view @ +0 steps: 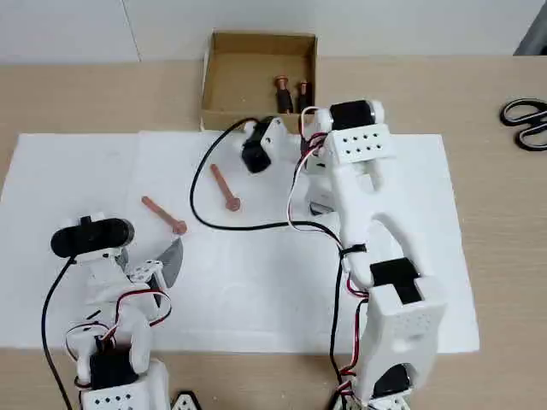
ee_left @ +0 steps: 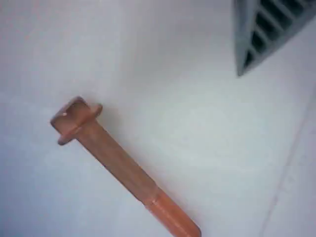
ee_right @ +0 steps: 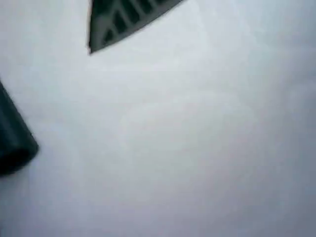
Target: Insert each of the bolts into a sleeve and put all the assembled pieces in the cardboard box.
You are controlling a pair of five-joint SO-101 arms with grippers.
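- On the white sheet [view: 77, 171], just beside the left gripper [view: 167, 260], one copper-coloured flanged bolt [view: 163, 215] lying flat. A second bolt [view: 225, 187] lying nearer the cardboard box [view: 244, 81]. Neither sleeved yet.
- Inside the box, two assembled pieces [view: 282, 92] side by side. Roughly halfway through, at a guess.
- Left gripper: nothing seen in its hold. Wide or narrow, impossible to tell.
- Right gripper [view: 268, 140]: low over the sheet, just in front of the box's near wall. Opening likewise impossible to tell. Close by it in the right wrist view, a black sleeve [ee_right: 12, 143] lying on its side.
- Risk of rolling: round shank on smooth paper. Coming down off-centre would likely push the flanged bolt away or swing it about its head rather than clasp it.
- Same hazard for the sleeve. Once nudged, easily lost under the right arm and out of the high view.
- Risk of a skewed grasp: bolt held aslant, tip catching the sleeve's rim and shoving the sleeve out instead of entering.
- Risk of snagging: black cable [view: 193, 192] looped across the sheet around the second bolt. Any swing of the right arm could drag the loop and sweep that bolt aside.
- Risk at the box: releasing over the near wall rather than past it, or knocking the pieces already inside.
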